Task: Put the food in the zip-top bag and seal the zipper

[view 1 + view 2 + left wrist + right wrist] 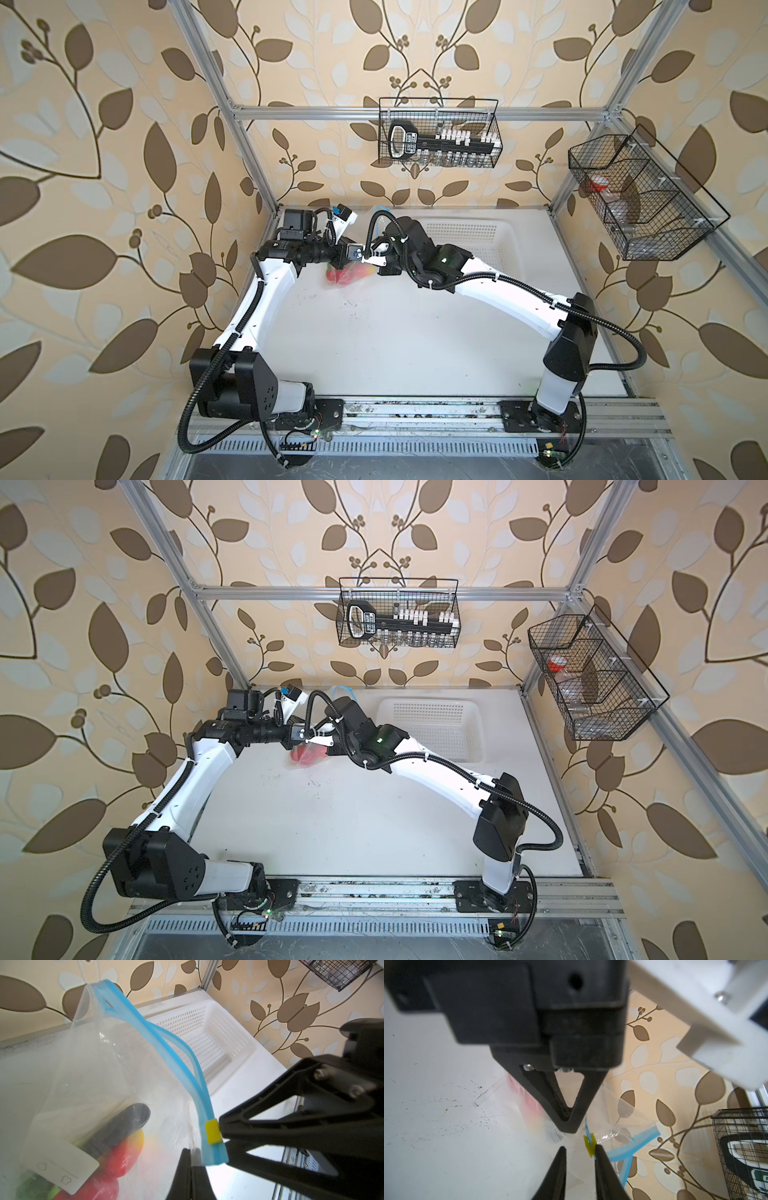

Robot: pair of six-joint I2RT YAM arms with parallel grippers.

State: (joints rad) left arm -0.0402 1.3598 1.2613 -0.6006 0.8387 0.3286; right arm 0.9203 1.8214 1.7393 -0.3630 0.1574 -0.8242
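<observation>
Where is the bag (87,1076) held, and by what? (Q)

Toward the back of the table (415,332), left of the basket (239,1028), as shown in both top views. The film just below the zipper (158,1028) end is pinched by the left gripper (569,1125), whose jaws are fully closed on it. The food (118,1157) is seen inside, sunk to the low part of the bag. Not every piece can be counted, and none is seen in the basket. (A)

And the right gripper (580,1148)? (Q)

Its jaws are set a little apart and nothing is clamped. The yellow tab (589,1145) is touched by one fingertip only. (A)

Which step is judged to be in hand? (Q)

Sealing. The two blue strips are seen parted along most of their length and joined only at the tab end, so the tab is not yet drawn along. (A)

How is that step best done? (Q)

The tab should be centred between the jaws before they are closed. It should then be drawn along the strip, away from the left gripper and toward the far end. A firm corner pinch is needed so that the strip is pulled taut and straight. A slack strip is likely to buckle, and the tab may then slip free. The pull should follow the strip's own line, with the food left low and clear of the opening. (A)
</observation>
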